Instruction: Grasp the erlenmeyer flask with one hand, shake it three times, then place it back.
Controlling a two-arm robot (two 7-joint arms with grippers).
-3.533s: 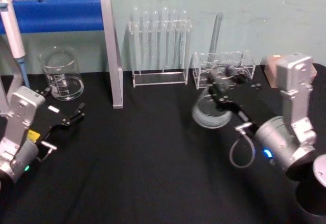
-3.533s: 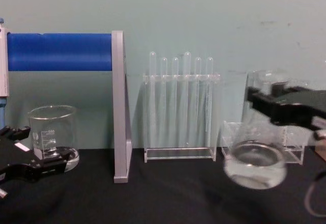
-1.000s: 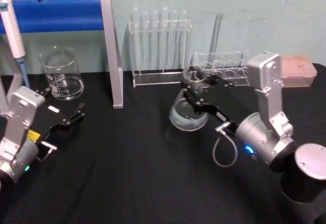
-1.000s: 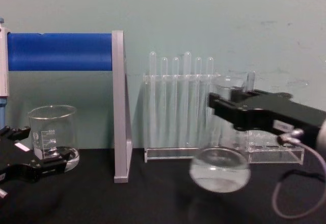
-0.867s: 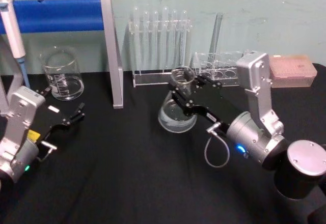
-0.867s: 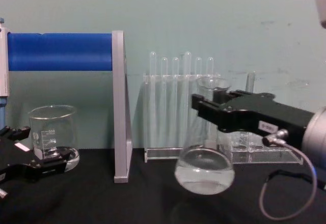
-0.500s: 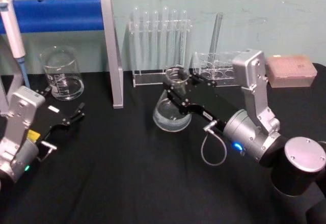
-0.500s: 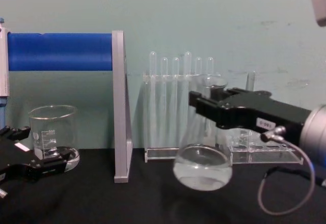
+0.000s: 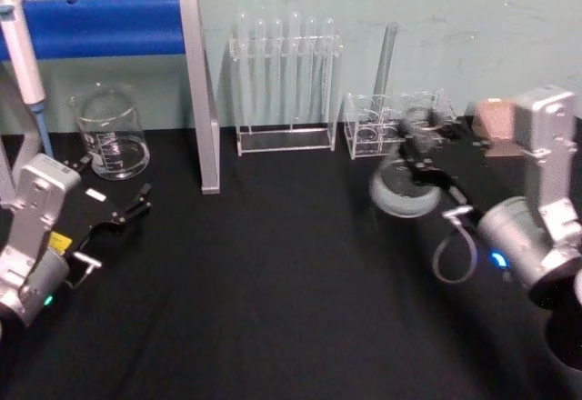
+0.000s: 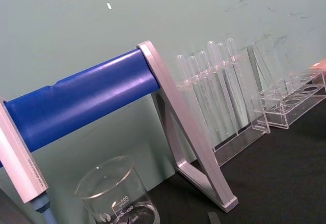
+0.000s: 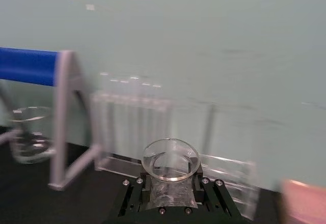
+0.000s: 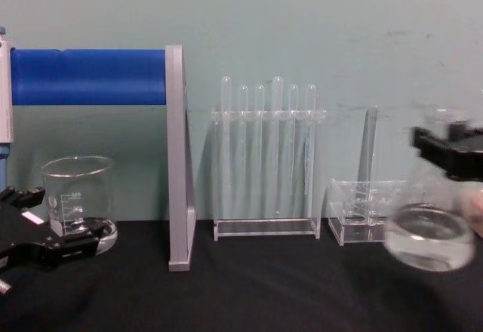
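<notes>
- Gripping the erlenmeyer flask (image 9: 400,191) by its neck, the right gripper (image 9: 420,153) holds it tilted above the black table (image 9: 273,309), jaws closed on the glass.
- A low clear rack (image 12: 362,211) stands just behind the hand, and the test tube rack (image 12: 266,158) is farther to its left.
- The left gripper (image 9: 118,229), well apart with fingers spread, bears a blank white label.
- Beside it is a beaker (image 10: 114,193) marked 400 and 300.

Right arm (image 9: 535,235): silver-grey housings, blue light (image 9: 496,259), grey cable loop (image 9: 451,255) behind black right fingers (image 12: 453,157). Left arm (image 9: 35,227): silver-grey, yellow sticker (image 9: 60,241), white label (image 9: 95,195) behind black left fingers (image 9: 135,208).
</notes>
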